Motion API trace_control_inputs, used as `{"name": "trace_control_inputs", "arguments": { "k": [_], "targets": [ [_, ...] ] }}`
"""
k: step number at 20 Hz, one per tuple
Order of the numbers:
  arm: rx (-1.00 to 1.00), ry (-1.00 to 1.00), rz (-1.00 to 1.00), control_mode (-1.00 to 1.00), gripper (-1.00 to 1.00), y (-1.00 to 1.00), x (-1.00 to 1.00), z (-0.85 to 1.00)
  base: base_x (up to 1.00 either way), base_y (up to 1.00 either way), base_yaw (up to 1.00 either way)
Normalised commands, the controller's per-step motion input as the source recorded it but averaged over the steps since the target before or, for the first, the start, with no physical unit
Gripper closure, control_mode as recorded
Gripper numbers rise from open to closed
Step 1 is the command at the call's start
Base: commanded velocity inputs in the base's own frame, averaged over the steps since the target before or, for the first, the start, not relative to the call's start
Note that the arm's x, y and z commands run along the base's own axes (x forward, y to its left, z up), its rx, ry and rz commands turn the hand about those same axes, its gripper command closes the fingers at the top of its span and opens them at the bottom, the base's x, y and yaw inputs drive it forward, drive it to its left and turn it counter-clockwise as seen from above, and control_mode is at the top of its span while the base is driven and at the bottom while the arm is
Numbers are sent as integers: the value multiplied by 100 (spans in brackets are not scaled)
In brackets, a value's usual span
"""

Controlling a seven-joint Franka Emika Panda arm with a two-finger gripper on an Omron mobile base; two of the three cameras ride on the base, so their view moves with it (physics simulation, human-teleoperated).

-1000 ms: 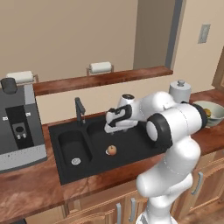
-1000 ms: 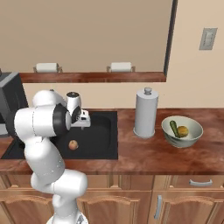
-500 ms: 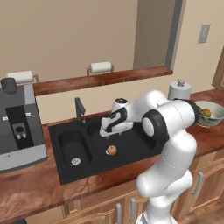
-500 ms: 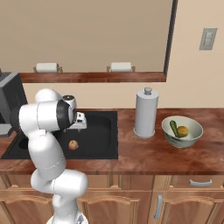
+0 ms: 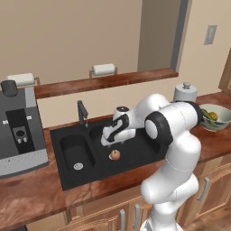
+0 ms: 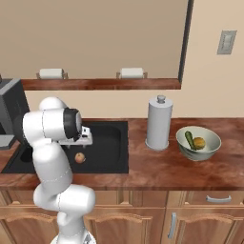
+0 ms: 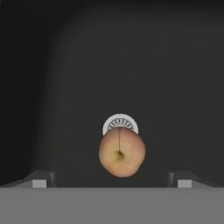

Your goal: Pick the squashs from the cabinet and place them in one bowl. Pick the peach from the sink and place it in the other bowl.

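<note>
While the peach (image 7: 121,152) lay loose on the floor of the sink (image 5: 67,135), touching its drain (image 7: 120,123), a descent off centre risked nudging it into a roll | arm bent forward over the larger basin, hand angled down | fingers (image 7: 41,178) spread wide, holding nothing, flanking the fruit

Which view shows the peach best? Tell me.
The hand view: the peach sits large and centred on the sink floor, partly covering the drain. Both base views show it as a small orange ball in the large basin, below the end effector.
</note>
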Motion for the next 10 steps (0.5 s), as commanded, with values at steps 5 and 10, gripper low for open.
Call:
{"name": "trace_control_inputs", "arguments": {
  "k": [5, 10],
  "targets": [
    [0, 0, 0, -100, -100, 0, -3, -30, 0, 0, 0],
    [0, 0, 0, -100, -100, 0, 0, -14, 0, 0, 0]
  ]
}}
